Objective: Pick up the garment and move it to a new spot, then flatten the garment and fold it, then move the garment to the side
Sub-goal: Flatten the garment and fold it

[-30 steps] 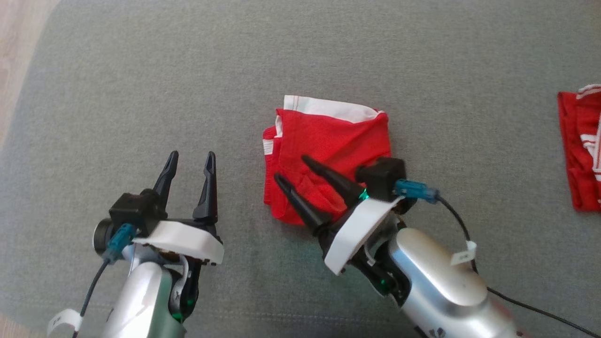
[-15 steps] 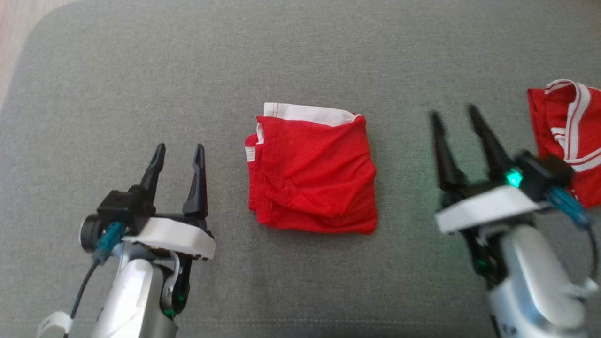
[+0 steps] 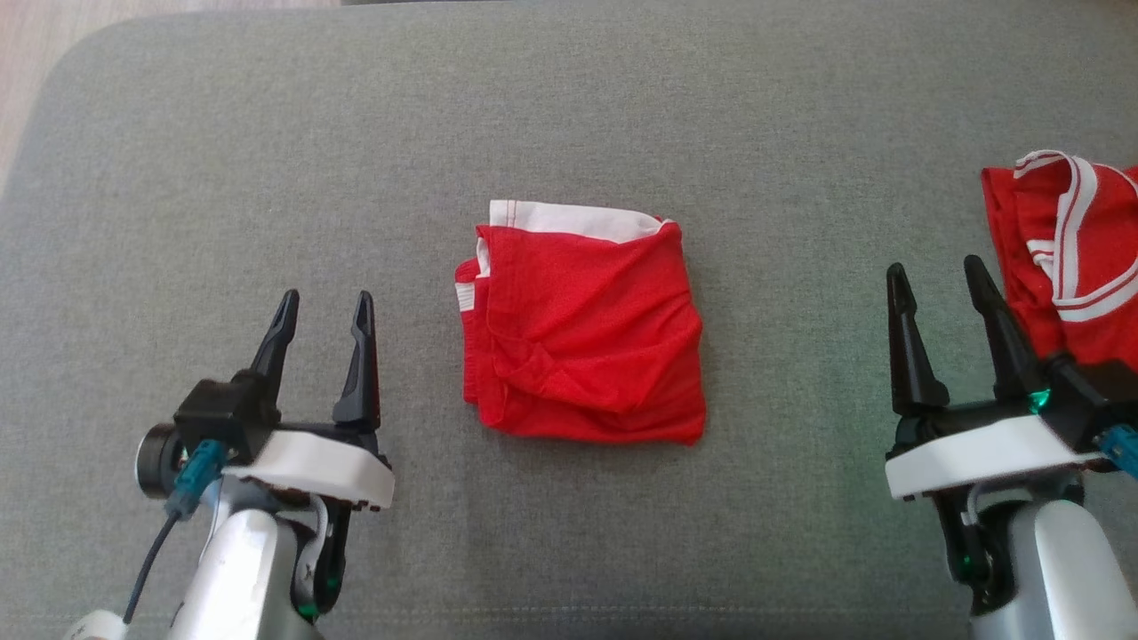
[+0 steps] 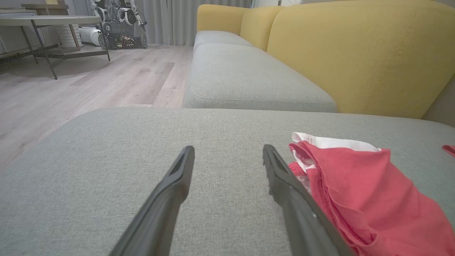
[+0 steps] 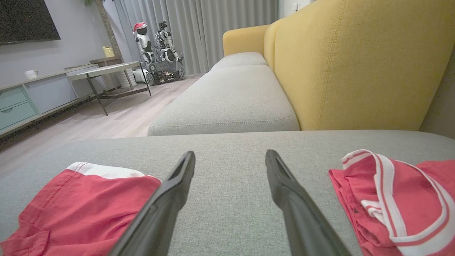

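Note:
A red garment (image 3: 582, 333) with a white band lies folded into a rough square in the middle of the grey cushion (image 3: 622, 116). It also shows in the left wrist view as the red garment (image 4: 362, 192) and in the right wrist view as the red garment (image 5: 78, 209). My left gripper (image 3: 324, 307) stands open to its left, a short gap away, with nothing between its fingers. My right gripper (image 3: 935, 277) stands open well to its right, empty too. The left gripper (image 4: 228, 151) and right gripper (image 5: 230, 155) both point across bare cushion.
A second red garment (image 3: 1062, 253) with white stripes lies bunched at the right edge, just beside my right gripper, and shows as the striped garment (image 5: 394, 199). A yellow sofa back (image 5: 355, 60) rises behind the cushion. Wooden floor (image 4: 89, 81) lies off the cushion's left edge.
My right gripper has come off the folded garment and swung far to the right, its fingers now pointing forward. The head camera has shifted a little. The left gripper has hardly moved.

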Tool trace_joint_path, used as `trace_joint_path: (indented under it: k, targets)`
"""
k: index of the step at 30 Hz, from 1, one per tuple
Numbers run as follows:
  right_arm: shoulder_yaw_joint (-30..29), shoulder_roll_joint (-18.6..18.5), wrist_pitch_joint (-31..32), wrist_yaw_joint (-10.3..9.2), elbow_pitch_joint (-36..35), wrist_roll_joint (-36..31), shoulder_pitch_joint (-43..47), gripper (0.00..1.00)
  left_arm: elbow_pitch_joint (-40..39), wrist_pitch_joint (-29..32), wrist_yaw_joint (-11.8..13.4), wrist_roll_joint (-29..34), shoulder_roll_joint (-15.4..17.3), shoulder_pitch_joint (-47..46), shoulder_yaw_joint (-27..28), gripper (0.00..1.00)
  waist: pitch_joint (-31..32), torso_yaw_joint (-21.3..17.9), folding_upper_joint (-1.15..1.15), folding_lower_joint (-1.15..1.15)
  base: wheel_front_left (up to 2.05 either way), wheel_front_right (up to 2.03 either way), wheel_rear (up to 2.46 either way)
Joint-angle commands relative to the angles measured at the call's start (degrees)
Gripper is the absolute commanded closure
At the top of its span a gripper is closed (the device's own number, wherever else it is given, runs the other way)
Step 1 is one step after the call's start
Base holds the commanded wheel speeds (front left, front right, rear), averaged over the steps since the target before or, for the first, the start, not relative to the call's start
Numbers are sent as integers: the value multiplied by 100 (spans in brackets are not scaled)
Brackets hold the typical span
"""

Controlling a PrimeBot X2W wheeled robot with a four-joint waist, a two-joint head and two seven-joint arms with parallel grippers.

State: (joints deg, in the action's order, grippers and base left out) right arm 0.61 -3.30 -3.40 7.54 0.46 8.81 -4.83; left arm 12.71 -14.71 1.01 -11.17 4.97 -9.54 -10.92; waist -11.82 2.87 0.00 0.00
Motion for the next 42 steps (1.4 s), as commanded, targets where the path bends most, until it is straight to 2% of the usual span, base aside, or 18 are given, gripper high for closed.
trace_joint_path:
  k: [1,13,14,15,16,19,20,24,32,42]
  targets:
    - [77,12,59,-5,-290,-58,-13,0,-209,-11,35,54,121,-110,145,0,6,-2,0,0,0,0,0]
    - [39,36,258,-5,-327,-82,8,0,-209,18,42,17,145,-178,65,0,-50,66,0,0,0,0,0]
    - [86,37,287,-5,-268,-60,-36,4,-201,18,37,13,140,-200,50,0,-65,97,0,0,0,0,0]
    - [155,38,310,-5,-190,-38,-88,69,-191,17,32,8,133,-222,33,0,-73,131,0,0,0,0,0]
    - [259,39,342,-5,-86,-3,-143,100,-180,16,30,4,124,-240,17,0,-83,169,0,0,0,0,0]
    - [784,40,383,-5,297,209,-379,100,-162,9,26,-11,93,-306,-31,0,-147,306,0,0,0,0,0]
    - [1234,41,363,-5,600,388,-585,100,-144,4,17,-22,71,-352,-64,0,-193,410,0,0,0,0,0]
    - [2000,41,290,-5,1327,726,-1056,100,-95,-8,1,-47,24,-436,-129,0,-277,632,0,0,0,0,0]
    - [2993,42,283,-5,2703,1263,-1750,100,27,-25,-20,-105,-65,-497,-241,0,-351,979,0,0,0,0,0]
    - [4203,42,167,-5,3132,2008,-2072,100,-22,-28,14,-83,-99,-448,-180,0,-312,956,0,0,0,0,0]
